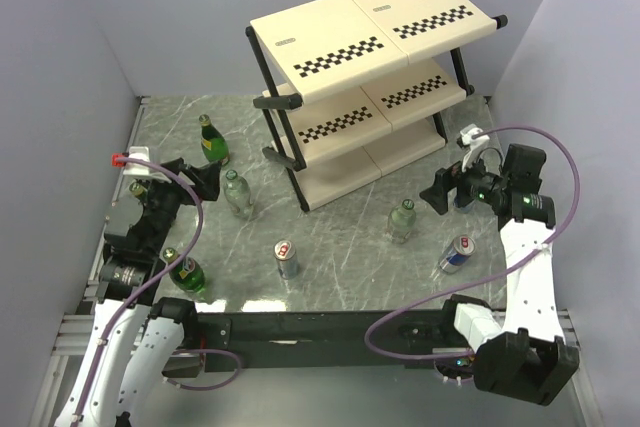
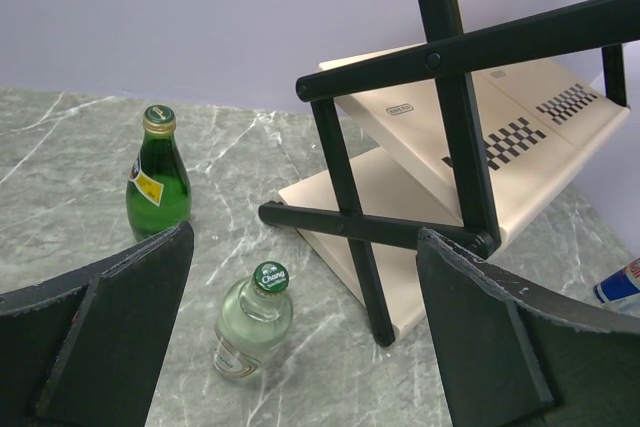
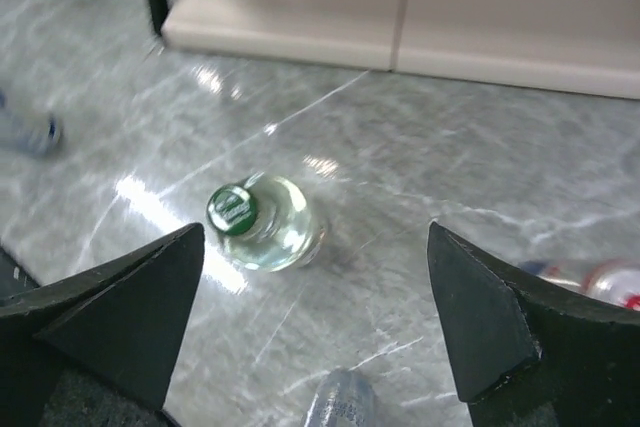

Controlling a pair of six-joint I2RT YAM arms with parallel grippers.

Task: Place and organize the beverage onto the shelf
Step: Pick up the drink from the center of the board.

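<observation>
The shelf (image 1: 375,67) stands at the back with bare tiers. The top view shows two green bottles (image 1: 210,139) (image 1: 186,273), two clear bottles (image 1: 237,193) (image 1: 402,220), a silver can and a silver-and-blue can (image 1: 286,259) (image 1: 456,254), all upright on the table. My left gripper (image 1: 205,179) is open and empty; in its wrist view (image 2: 305,347) it hangs above a clear bottle (image 2: 252,322), with a green bottle (image 2: 158,175) beyond. My right gripper (image 1: 440,192) is open and empty; in its wrist view (image 3: 315,337) it hovers over the other clear bottle (image 3: 265,222).
The shelf's black tube legs (image 2: 350,247) stand just right of the left clear bottle. A can top (image 3: 340,402) shows low between the right fingers, and another can (image 3: 600,282) lies past the right finger. Grey walls close in the marble table (image 1: 340,237).
</observation>
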